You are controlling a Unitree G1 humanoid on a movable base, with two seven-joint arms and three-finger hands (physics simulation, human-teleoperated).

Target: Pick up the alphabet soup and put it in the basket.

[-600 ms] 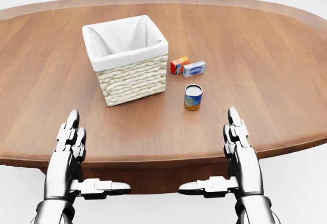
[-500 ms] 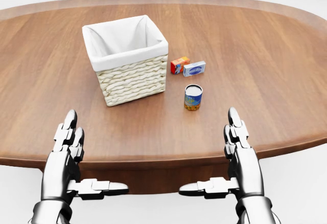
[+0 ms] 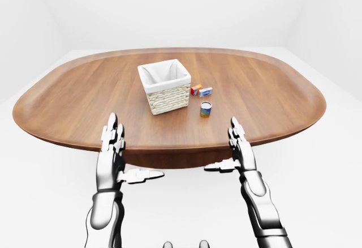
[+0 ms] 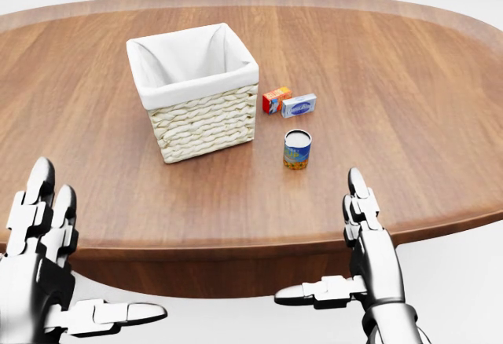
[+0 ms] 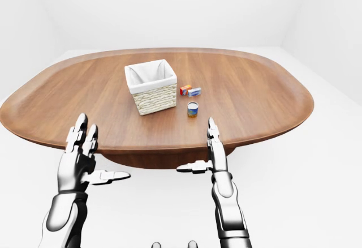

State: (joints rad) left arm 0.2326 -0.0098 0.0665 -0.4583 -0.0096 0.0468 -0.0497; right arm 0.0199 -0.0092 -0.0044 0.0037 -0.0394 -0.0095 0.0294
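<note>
The alphabet soup can [image 4: 297, 149] stands upright on the wooden table [image 4: 409, 85], just right of the wicker basket [image 4: 193, 93] with its white cloth liner. The basket looks empty. My right hand [image 4: 318, 238] is open at the table's near edge, below and slightly right of the can, fingers pointing up and thumb out to the left. Low in the head view's left corner, my left hand [image 4: 102, 246] is open too, well left of the can and below the basket. Neither hand touches anything.
A small orange box [image 4: 276, 100] and a blue-and-white box [image 4: 299, 105] lie side by side just above the can, right of the basket. The oval table's near edge [image 4: 236, 246] runs between my hands and the objects. White floor and walls surround it.
My left hand has swung out to the left and lower in the head view. The right hand dropped only slightly. Can, boxes and basket have not moved.
</note>
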